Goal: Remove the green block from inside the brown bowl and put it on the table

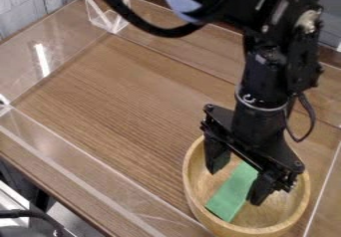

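The black two-fingered gripper point(246, 171) is held spread wide and pointing down, so that the flat bright-green block point(232, 197), lying inside the round light-brown wooden bowl point(200, 206), can be straddled.

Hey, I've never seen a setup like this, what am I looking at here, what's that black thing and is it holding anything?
The black thing is a robot arm. At its end is a tool with two fingers that can pinch things. There is only one picture, taken by a camera that looks down at the table from a front corner. The table is brown wood grain with clear plastic walls round its edges. On it sits a round wooden brown bowl, and inside lies a flat green block. The tool points down into the bowl, its fingers spread open either side of the block. It holds nothing yet; the block lies in the bowl.
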Controlling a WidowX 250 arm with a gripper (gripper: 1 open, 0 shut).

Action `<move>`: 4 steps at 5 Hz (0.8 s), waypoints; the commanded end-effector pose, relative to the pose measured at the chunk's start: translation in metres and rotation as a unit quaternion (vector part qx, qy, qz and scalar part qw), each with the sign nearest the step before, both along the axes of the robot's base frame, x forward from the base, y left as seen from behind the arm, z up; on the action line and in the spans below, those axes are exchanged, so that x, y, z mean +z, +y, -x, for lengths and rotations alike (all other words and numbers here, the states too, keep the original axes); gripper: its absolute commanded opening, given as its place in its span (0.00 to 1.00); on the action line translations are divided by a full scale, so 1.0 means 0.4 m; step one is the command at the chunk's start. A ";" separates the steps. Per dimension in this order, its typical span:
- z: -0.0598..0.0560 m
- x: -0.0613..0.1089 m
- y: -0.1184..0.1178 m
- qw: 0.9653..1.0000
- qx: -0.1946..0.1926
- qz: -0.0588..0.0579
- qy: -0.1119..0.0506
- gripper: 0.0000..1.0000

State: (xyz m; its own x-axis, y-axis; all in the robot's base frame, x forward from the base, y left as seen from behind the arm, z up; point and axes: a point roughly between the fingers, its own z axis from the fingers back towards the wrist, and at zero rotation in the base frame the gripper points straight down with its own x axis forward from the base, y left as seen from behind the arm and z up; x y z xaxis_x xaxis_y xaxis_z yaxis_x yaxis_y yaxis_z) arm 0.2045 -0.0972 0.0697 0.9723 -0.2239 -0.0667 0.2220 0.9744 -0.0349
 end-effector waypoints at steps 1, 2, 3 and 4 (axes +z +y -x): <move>-0.018 0.020 0.005 1.000 0.000 0.014 -0.028 1.00; -0.019 0.011 0.009 0.999 -0.003 0.020 -0.032 1.00; -0.021 0.005 0.011 0.999 -0.005 0.024 -0.036 1.00; -0.024 -0.001 0.013 0.999 -0.006 0.028 -0.039 1.00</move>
State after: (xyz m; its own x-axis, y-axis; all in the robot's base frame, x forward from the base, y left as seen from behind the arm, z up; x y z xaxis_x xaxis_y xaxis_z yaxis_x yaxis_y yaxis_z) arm 0.2078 -0.0932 0.0601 0.9678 -0.2508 -0.0218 0.2489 0.9663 -0.0658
